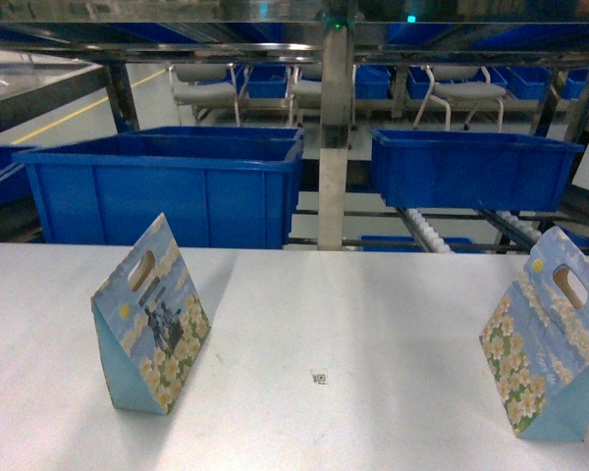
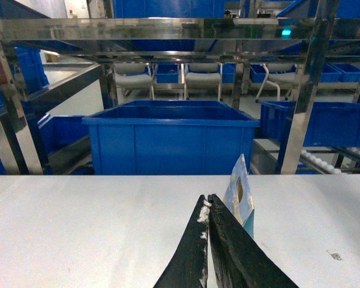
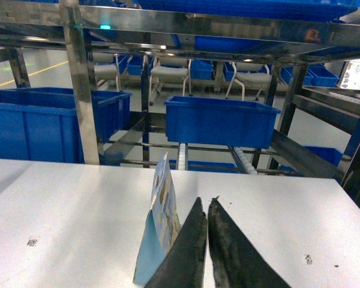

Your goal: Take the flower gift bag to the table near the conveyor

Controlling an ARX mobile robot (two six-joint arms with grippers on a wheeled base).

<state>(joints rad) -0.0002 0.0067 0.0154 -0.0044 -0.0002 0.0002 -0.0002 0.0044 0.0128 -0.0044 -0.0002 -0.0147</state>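
Note:
Two triangular gift bags stand on the white table (image 1: pixel 373 304). The right one (image 1: pixel 545 348) is pale blue and covered in white and yellow flowers. The left one (image 1: pixel 152 324) shows a dark figure above flowers. Neither gripper shows in the head view. In the left wrist view my left gripper (image 2: pixel 207 199) is shut and empty, and the left bag (image 2: pixel 246 207) stands just beyond and right of its tips. In the right wrist view my right gripper (image 3: pixel 205 202) is shut and empty, with the flower bag (image 3: pixel 161 207) close on its left. The conveyor (image 1: pixel 427 234), steel-framed with white rollers, runs behind the table.
A large blue bin (image 1: pixel 167 191) and a smaller one (image 1: pixel 471 167) sit on the rack just past the table's far edge. A steel upright (image 1: pixel 334 137) stands between them. A small black mark (image 1: pixel 319 377) lies on the tabletop between the bags.

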